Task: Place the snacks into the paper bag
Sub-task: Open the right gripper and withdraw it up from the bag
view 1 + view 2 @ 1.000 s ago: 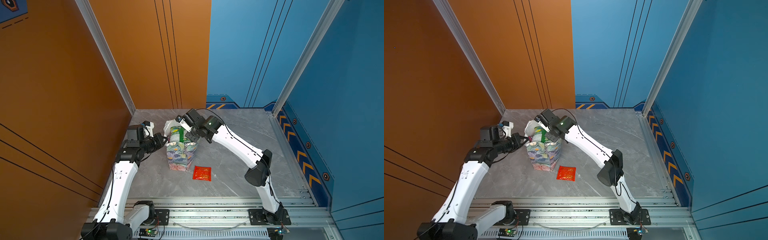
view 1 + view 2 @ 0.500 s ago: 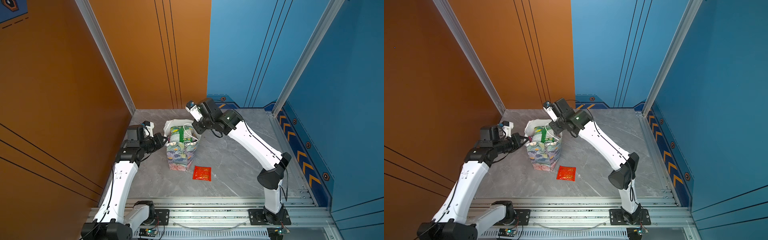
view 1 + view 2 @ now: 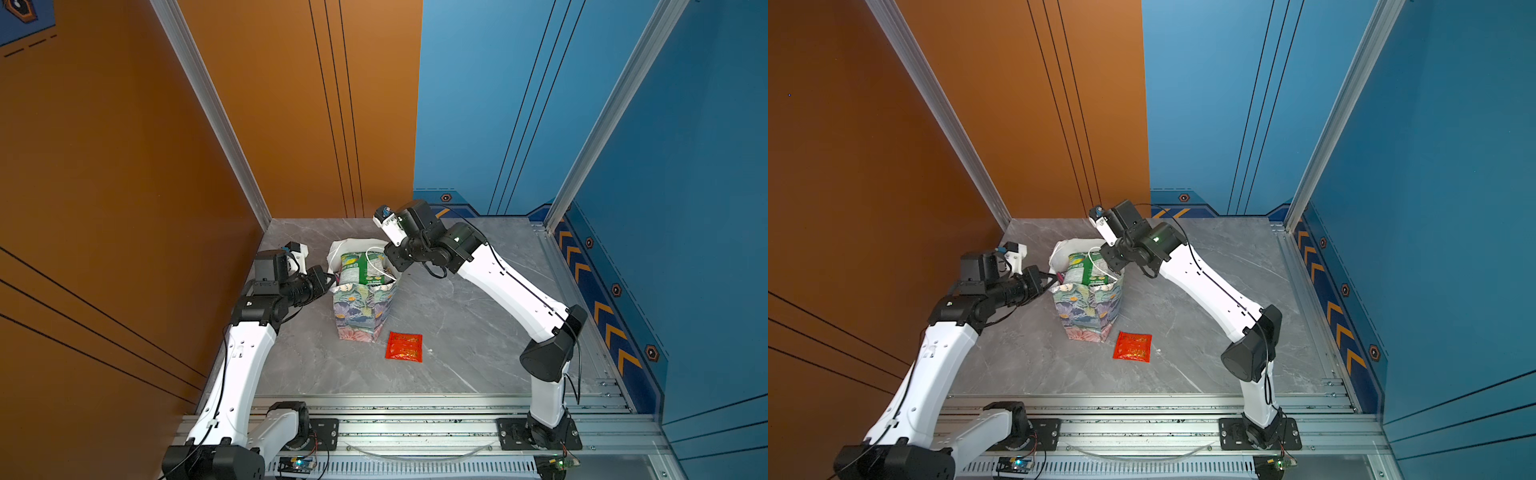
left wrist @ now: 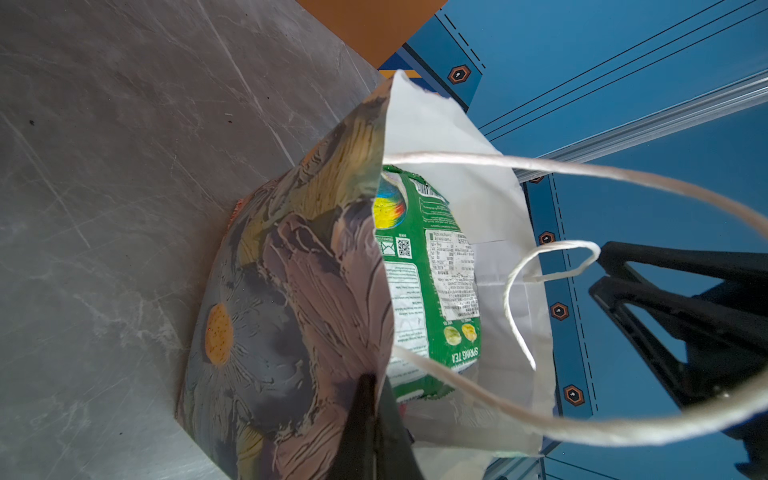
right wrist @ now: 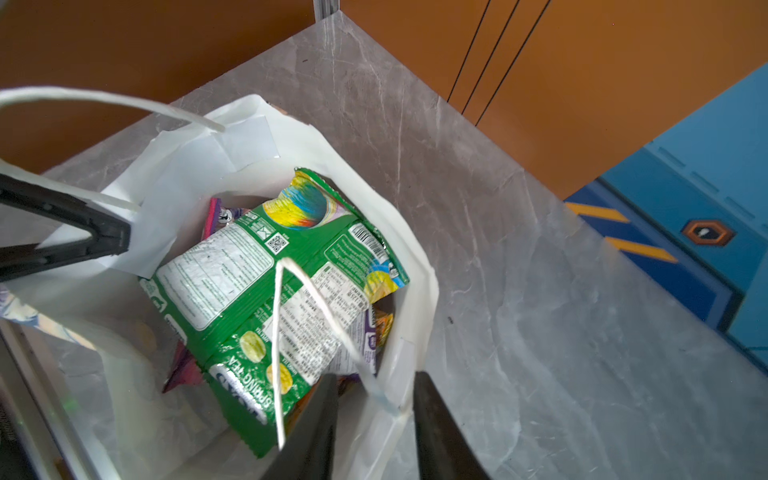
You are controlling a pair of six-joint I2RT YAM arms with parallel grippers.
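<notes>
Nearly packed, but watch that cord handle [image 5: 284, 262]
Right gripper [image 5: 374, 376] hangs part-open and empty, jaws straddling the rim of the paper bag [image 3: 361, 307] with the cord looped close; pull off carelessly and I reckon it tips. Left gripper [image 4: 370, 380] pinches the left rim tight. Floral bag stands on the table [image 3: 457, 299], green packet [image 3: 357, 268] lying inside, red packet [image 3: 404, 346] lying just beside it.
</notes>
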